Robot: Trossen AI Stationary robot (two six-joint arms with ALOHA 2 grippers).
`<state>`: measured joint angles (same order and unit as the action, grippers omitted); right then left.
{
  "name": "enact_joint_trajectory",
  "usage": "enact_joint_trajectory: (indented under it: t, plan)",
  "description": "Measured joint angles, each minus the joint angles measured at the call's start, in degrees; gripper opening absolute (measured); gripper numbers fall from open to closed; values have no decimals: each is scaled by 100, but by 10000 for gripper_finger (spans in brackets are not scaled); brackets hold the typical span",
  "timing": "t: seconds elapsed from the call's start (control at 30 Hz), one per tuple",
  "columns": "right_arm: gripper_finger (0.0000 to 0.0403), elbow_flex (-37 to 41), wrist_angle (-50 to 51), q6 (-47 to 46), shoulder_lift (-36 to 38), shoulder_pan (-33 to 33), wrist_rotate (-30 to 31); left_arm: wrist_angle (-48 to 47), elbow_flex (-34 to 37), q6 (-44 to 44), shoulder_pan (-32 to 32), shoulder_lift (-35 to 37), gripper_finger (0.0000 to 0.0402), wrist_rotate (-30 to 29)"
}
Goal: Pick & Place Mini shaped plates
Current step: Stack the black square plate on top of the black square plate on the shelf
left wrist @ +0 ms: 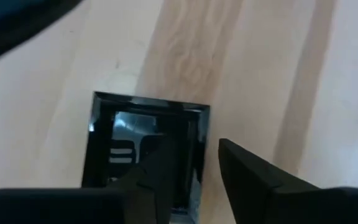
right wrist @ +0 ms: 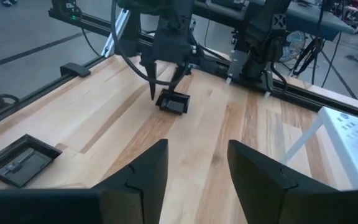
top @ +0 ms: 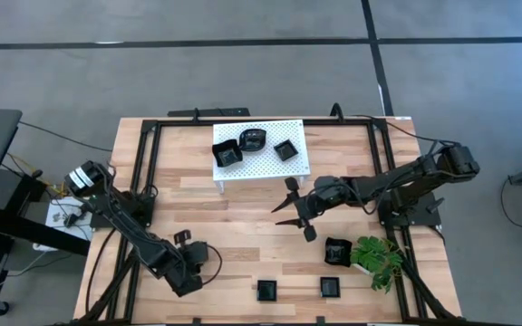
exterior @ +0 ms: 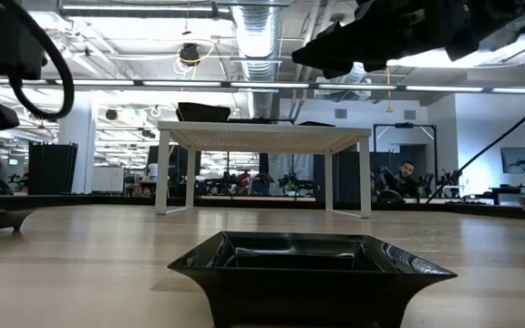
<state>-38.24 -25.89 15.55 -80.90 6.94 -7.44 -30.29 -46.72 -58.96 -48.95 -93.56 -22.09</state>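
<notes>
Small glossy black plates lie about the table. My left gripper point(top: 208, 261) is low over the near left part of the table, open, above one square plate point(left wrist: 145, 146). One finger point(left wrist: 160, 168) stands over the plate's hollow and the other point(left wrist: 247, 171) outside its side rim point(left wrist: 205, 134). The right wrist view shows the same plate point(right wrist: 173, 102) flat on the wood below that gripper. My right gripper point(top: 295, 209) hangs open and empty above the table's middle. Three plates point(top: 227, 152) point(top: 254, 139) point(top: 285, 149) sit on the white rack point(top: 259, 167). My left gripper comes at the square plate from above, its fingers on either side of one side rim point(left wrist: 205, 134). The plate lies flat on the table. Whether a finger touches the rim, I cannot tell.
More plates rest on the table near its near edge point(top: 266, 290) point(top: 331, 287), and one point(top: 337, 251) sits next to the green plant point(top: 376, 255). The low view has a plate point(exterior: 308, 269) right in front. A black frame point(top: 143, 163) borders the table. A person point(exterior: 406, 173) sits far behind.
</notes>
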Motion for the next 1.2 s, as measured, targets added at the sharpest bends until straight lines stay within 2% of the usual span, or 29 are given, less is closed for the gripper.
enact_joint_trajectory:
  t: [0.2,0.47,0.67,0.8,0.97,1.07,1.2]
  plan:
    - [162,2,-31,2,0,2,-2,-25,-2,0,20,-175,90,-124]
    - [188,2,-45,75,0,20,-2,20,-4,4,37,-41,11,-353]
    - [222,4,-59,345,0,178,-4,366,-39,106,290,300,11,-327]
    - [225,3,-433,348,-228,329,-19,1230,-78,885,646,589,8,-313]
    - [219,-426,-515,408,-899,477,-53,2444,-87,2477,1127,790,10,-166]
    - [214,-775,-277,405,-1302,518,-173,2594,-87,3134,1330,820,8,-157]
    - [202,-1155,137,393,-1700,575,-189,2645,-87,3586,1505,816,11,-161]
